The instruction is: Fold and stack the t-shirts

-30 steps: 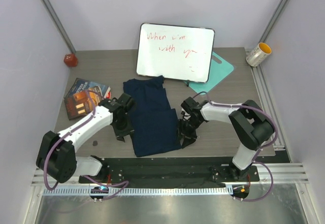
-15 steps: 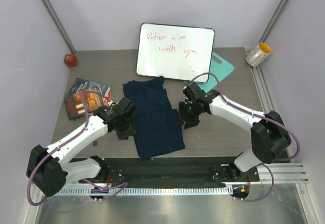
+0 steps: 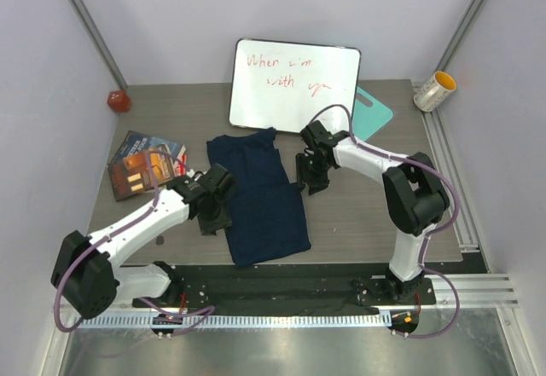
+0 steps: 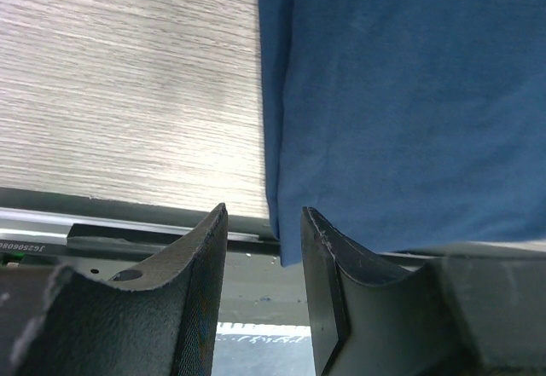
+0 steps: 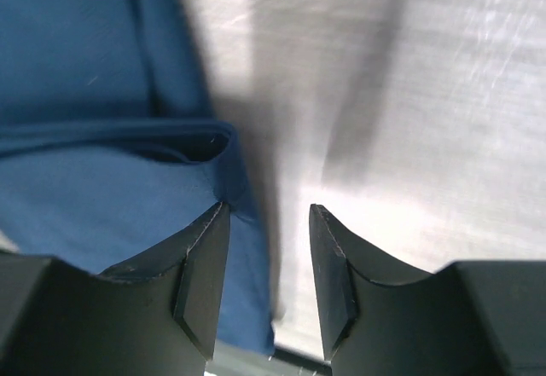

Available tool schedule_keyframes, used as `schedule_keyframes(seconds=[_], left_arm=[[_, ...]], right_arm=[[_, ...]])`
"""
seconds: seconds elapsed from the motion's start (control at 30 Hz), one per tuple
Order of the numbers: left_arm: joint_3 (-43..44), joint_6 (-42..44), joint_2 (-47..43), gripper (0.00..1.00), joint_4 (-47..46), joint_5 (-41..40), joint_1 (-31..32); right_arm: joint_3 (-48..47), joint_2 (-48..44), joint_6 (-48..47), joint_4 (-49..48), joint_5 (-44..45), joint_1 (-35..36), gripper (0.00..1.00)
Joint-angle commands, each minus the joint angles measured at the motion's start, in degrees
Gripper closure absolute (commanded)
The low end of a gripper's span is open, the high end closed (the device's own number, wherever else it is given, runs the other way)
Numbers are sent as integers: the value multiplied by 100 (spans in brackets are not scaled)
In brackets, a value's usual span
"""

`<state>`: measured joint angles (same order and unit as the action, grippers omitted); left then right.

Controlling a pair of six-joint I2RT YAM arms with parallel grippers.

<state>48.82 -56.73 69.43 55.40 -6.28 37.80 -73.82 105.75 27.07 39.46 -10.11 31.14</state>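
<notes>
Moved to the far right edge of the soft dark navy-blue fabric t-shirt point(image 3: 260, 210) with the right tool point(image 5: 267, 210), narrowly parted, holding nothing. Hovering at its near left edge with the left tool point(image 4: 263, 214), likewise parted and empty. Folded into a long strip, mid grey wood-grain tabletop point(image 3: 375, 214). Could pinch only one limp layer at the rolled fold, undoing it.

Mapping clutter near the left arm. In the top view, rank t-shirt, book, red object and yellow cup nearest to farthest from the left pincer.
From the left pincer:
1. t-shirt, right beside it
2. book, to its left
3. red object, back-left corner
4. yellow cup, back right
</notes>
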Motion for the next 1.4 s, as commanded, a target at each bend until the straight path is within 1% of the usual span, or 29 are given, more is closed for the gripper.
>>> schedule_keyframes(seconds=[0.0,0.13,0.3,0.4,0.43,0.47,0.53,0.6,0.73,0.77,0.8,0.83,1.0,1.1,1.27,1.37], left_arm=[[84,92,386,59,-257,-128,52],[-39,162,668,60,-608,4,69],[-83,337,1011,60,-1004,119,105],[-100,461,1204,60,-1048,101,131],[-196,470,1170,60,-1066,92,148],[-284,479,1082,60,-1101,66,157],[-697,435,715,53,-1338,83,149],[-987,321,441,50,-1574,179,149],[-1831,-188,-236,48,-1909,321,149],[-1936,-268,-446,47,-1962,338,157],[-2103,-312,-535,47,-2041,382,149],[-2165,-356,-605,47,-2076,408,157],[-2297,-505,-896,46,-2103,382,157],[-2359,-593,-940,46,-2112,365,157],[-2517,-716,-1124,46,-2129,365,149],[-2640,-796,-1344,47,-2182,391,157]], right_arm=[[-238,278,-158,-369,-149,-20,53],[-142,507,-35,-483,-281,15,53],[-115,657,-9,-492,-132,252,53],[-45,429,79,-492,61,279,53],[51,141,97,-510,70,279,53],[113,-27,123,-518,114,279,52],[306,-352,141,-510,132,270,52],[551,-783,184,-475,27,262,52],[1141,-1293,298,-475,-290,261,50],[1272,-1381,325,-492,-281,261,49],[1544,-1582,360,-510,-290,253,41],[1677,-1689,430,-605,-360,261,38],[2598,-2014,712,-1062,-878,261,37],[3012,-2041,817,-1353,-992,262,37],[3497,-2155,1037,-2012,-1519,261,37],[3760,-2217,1169,-2320,-1669,253,37]])
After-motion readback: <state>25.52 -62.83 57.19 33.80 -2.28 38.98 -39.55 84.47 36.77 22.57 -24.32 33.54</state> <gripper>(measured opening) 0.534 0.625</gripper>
